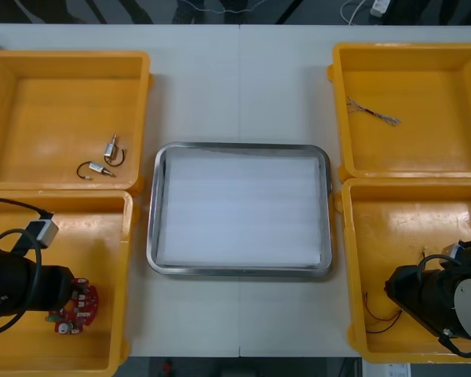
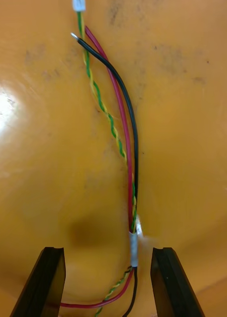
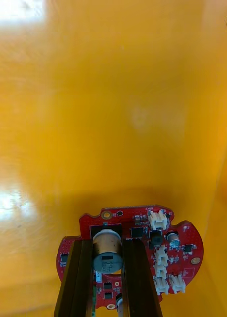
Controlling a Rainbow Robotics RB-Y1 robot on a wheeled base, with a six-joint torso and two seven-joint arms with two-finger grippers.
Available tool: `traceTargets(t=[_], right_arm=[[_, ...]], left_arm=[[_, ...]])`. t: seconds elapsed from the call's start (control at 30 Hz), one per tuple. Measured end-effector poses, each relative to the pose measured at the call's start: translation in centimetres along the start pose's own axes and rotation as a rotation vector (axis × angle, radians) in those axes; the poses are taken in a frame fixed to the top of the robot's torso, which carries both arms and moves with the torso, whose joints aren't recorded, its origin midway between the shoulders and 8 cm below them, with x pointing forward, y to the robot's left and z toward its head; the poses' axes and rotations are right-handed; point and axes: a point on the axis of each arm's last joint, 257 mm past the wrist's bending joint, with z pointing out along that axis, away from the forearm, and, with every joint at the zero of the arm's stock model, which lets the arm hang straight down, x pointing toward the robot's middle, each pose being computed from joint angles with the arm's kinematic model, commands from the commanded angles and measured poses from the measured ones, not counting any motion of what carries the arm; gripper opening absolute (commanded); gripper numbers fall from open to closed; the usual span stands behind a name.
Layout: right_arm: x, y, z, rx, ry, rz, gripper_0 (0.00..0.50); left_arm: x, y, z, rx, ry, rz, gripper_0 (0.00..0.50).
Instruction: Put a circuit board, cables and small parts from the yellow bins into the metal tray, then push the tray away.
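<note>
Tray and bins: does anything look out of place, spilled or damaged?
Nothing stands out. The tray sits square between the bins, white inside, with nothing spilled around it. The left gripper is shut on the board in its bin; the right gripper stands open around the cables, which look intact.

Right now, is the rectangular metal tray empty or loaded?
Empty: the rectangular metal tray shows a bare white inside, nothing lying in it.
</note>
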Motion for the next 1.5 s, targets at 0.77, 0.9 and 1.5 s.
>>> traceTargets(t=[0.77,0.9,1.5], right_arm=[[0.7,0.7,1.4,-0.028,0.004,0.065,0.500],[0.7,0.7,1.4,-0.028,0.004,0.065,0.288],[0.8,0.6,1.4,-0.025,0.006,0.066,0.000]], left_arm=[[-7.8,-2.6,-9.4,-0.033,0.023,0.205,0.000],[-10.3,-4.3,-10.8,-0.021,-0.031,0.241,0.000],[-14.6,-12.8,-10.4,-0.013,-0.025,0.417,0.000]])
